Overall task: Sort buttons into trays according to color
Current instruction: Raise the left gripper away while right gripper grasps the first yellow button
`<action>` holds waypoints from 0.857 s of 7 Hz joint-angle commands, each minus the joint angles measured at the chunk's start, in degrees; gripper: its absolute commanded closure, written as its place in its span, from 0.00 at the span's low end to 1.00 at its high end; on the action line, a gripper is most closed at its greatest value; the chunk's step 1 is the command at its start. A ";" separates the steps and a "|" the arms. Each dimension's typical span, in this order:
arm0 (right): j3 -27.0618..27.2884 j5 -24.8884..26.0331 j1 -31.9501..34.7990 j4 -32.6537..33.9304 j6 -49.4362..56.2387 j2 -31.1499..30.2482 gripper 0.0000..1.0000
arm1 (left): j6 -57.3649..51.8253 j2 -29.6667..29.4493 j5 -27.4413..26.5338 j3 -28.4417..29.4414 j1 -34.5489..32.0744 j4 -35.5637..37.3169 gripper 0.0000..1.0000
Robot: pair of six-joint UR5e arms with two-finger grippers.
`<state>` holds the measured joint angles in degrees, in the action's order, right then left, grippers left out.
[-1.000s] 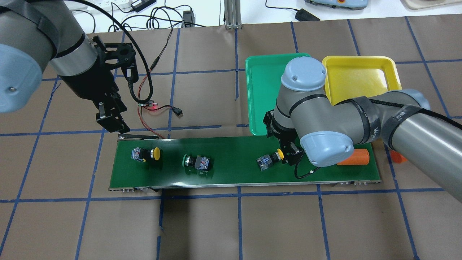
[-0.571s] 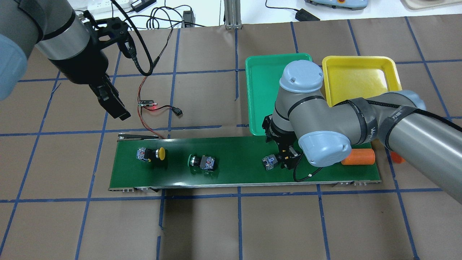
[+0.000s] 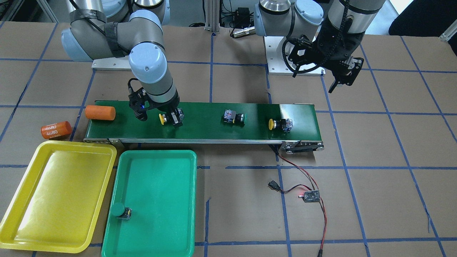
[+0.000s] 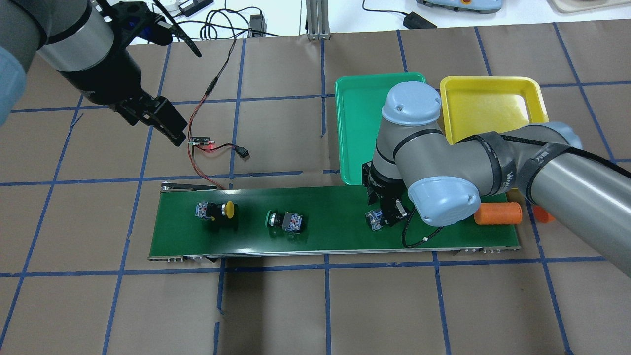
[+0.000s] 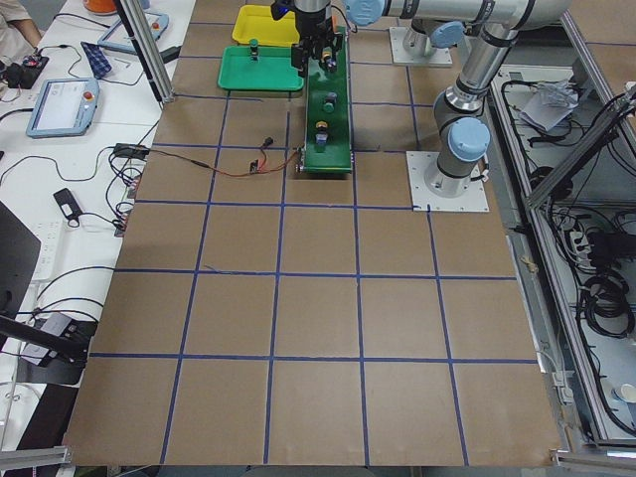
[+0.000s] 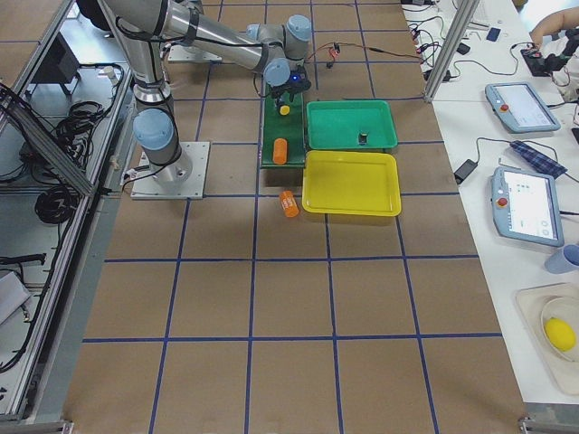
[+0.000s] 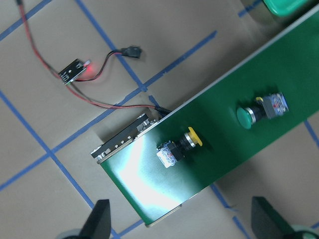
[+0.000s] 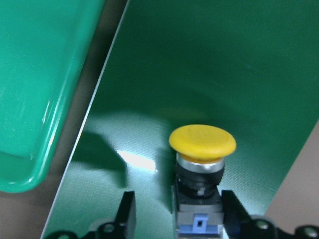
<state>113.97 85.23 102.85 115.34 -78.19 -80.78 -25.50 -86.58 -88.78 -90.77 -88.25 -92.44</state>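
Spanning the table's middle, parallel to the robot's edge, the belt (image 4: 335, 231) carries three buttons and an orange cylinder (image 3: 100, 112) at its right end. The yellow tray (image 3: 53, 196) and green tray (image 3: 160, 185) lie side by side between the belt and the operators' edge, with the yellow one nearer the table's right end. The right gripper (image 8: 180, 214) is down on the belt, unclenched, its jaws straddling the body of the first yellow button (image 8: 202, 144). One finger looks to be against the body and a gap shows at the other. This button lies on its side, cap toward the right end. The left gripper (image 7: 184, 221) hangs high near the belt's left end, fingers spread wide, holding nothing. A second cylinder (image 3: 56, 130), marked 4680, lies on the table off the belt's right end. The second yellow button (image 4: 219, 210) lies near the belt's left end and the green button (image 4: 283, 220) at mid-belt. The other green button (image 3: 119, 210) stands cap-up in the green tray, on its yellow-tray side. A small board (image 3: 310, 196) showing a red light lies between the belt's left end and the operators' edge.
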 commanded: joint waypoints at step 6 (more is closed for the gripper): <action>-6.73 8.89 -4.91 0.32 15.81 -3.24 1.00 | 26.47 1.15 -0.25 0.95 1.42 0.59 0.00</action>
<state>108.96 92.28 100.53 115.52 -68.46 -83.78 -0.20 -85.79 -88.99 -89.46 -86.87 -91.93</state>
